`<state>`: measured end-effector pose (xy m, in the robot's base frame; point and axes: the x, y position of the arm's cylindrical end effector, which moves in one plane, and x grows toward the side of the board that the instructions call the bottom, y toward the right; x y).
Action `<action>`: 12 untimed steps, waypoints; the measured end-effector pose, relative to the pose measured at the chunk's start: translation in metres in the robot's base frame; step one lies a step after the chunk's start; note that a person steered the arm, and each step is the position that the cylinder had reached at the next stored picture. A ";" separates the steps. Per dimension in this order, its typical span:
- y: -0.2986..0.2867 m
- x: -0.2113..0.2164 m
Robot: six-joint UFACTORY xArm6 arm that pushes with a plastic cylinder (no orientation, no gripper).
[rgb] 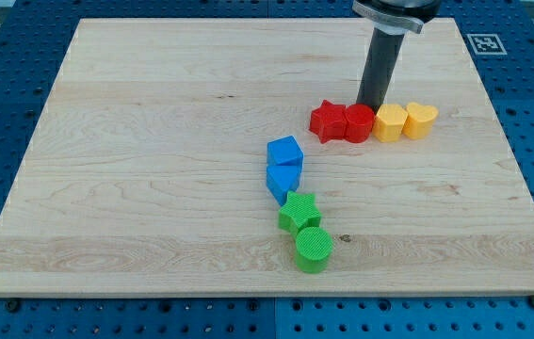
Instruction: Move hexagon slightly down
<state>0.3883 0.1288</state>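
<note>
My tip [372, 104] rests on the board just above a row of several touching blocks, over the seam between the two middle ones. From the view's left, the row is a red star [327, 121], a red cylinder [359, 123], a yellow hexagon-like block [391, 122] and a yellow heart [421, 120]. The tip is at, or nearly at, the top edge of the red cylinder. I cannot tell if it touches.
A blue cube [285, 151], a blue wedge-like block [283, 179], a green star [299, 211] and a green cylinder [314, 249] form a touching column below and left of the row. The wooden board [153, 141] lies on a blue pegboard surface.
</note>
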 end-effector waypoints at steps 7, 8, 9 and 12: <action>0.008 0.068; 0.006 0.063; 0.006 0.063; 0.006 0.057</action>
